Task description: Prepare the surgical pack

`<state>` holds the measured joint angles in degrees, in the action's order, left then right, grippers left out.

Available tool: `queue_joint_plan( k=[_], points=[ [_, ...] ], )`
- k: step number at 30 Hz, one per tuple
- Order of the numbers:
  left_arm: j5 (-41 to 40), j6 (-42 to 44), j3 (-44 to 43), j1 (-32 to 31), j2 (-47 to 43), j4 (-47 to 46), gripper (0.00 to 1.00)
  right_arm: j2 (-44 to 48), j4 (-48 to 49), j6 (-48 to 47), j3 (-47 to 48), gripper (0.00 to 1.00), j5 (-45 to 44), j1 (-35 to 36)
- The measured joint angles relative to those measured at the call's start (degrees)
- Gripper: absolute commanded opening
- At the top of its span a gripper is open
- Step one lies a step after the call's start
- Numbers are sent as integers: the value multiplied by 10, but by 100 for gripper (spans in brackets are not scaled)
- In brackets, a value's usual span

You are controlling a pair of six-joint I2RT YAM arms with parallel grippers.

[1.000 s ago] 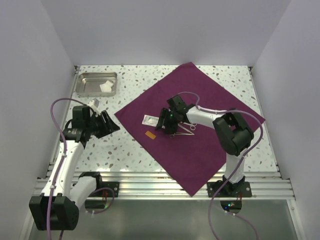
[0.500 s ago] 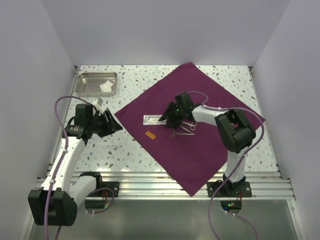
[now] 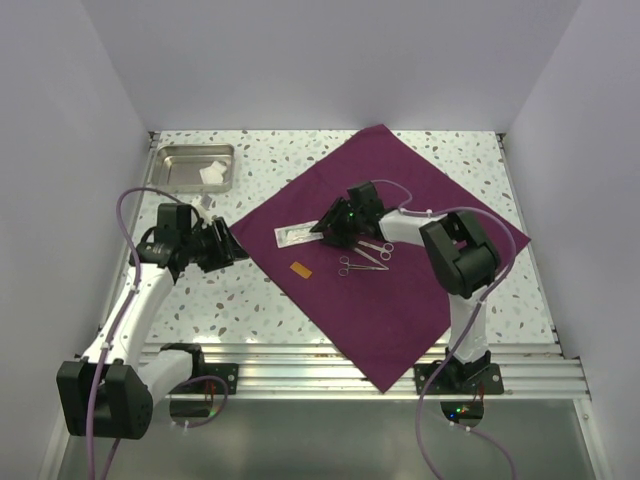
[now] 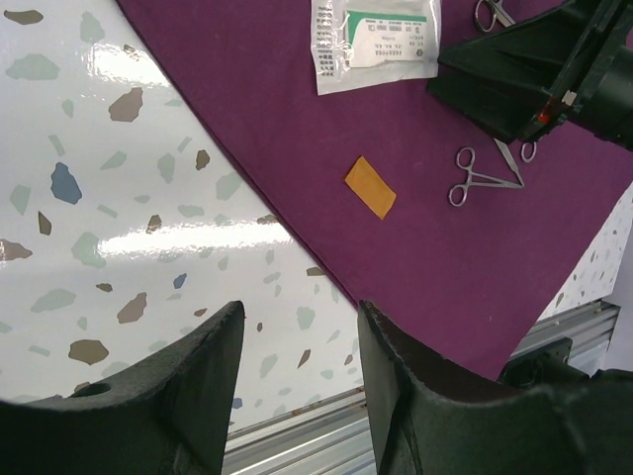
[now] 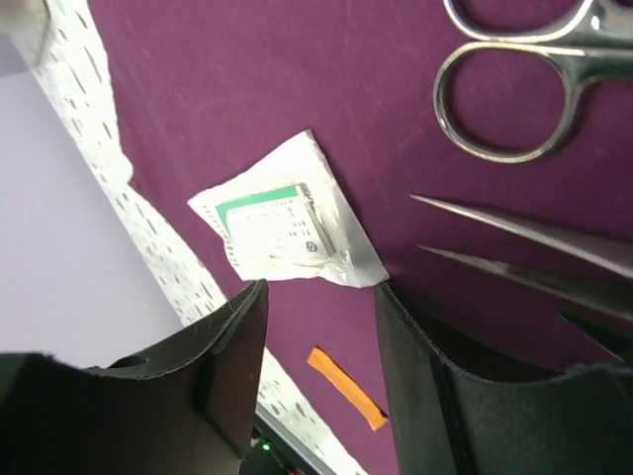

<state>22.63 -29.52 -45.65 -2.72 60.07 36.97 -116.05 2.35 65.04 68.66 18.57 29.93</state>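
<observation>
The surgical pack is a deep purple cloth (image 3: 400,270) spread flat as a large square, corner-on to me. On it lie a white sealed packet (image 3: 293,235), an orange strip (image 3: 300,270), forceps (image 3: 362,264) and scissors (image 3: 380,248). My right gripper (image 3: 333,228) is open and empty, low over the cloth just right of the packet. In the right wrist view the packet (image 5: 287,228) lies just beyond the open gripper (image 5: 319,289). My left gripper (image 3: 222,245) is open and empty over bare table, just left of the cloth's left corner. In the left wrist view the cloth (image 4: 297,119) lies ahead of the gripper (image 4: 300,327).
A metal tray (image 3: 180,180) holding a white gauze pad (image 3: 212,172) stands at the back left. Walls close in on the left, right and back. The aluminium rail (image 3: 330,360) runs along the near edge. The cloth's near corner hangs over that rail.
My right gripper has moved toward the back along the cloth, and the packet has shifted slightly left. My left gripper has crept toward the cloth's left corner.
</observation>
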Motion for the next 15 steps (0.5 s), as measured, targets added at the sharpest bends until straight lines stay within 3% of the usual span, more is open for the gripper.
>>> queue_joint_plan(
  k=[15],
  points=[
    [0,0,0,-1,1,0,53,-67,97,59,44,47,4,2]
  ],
)
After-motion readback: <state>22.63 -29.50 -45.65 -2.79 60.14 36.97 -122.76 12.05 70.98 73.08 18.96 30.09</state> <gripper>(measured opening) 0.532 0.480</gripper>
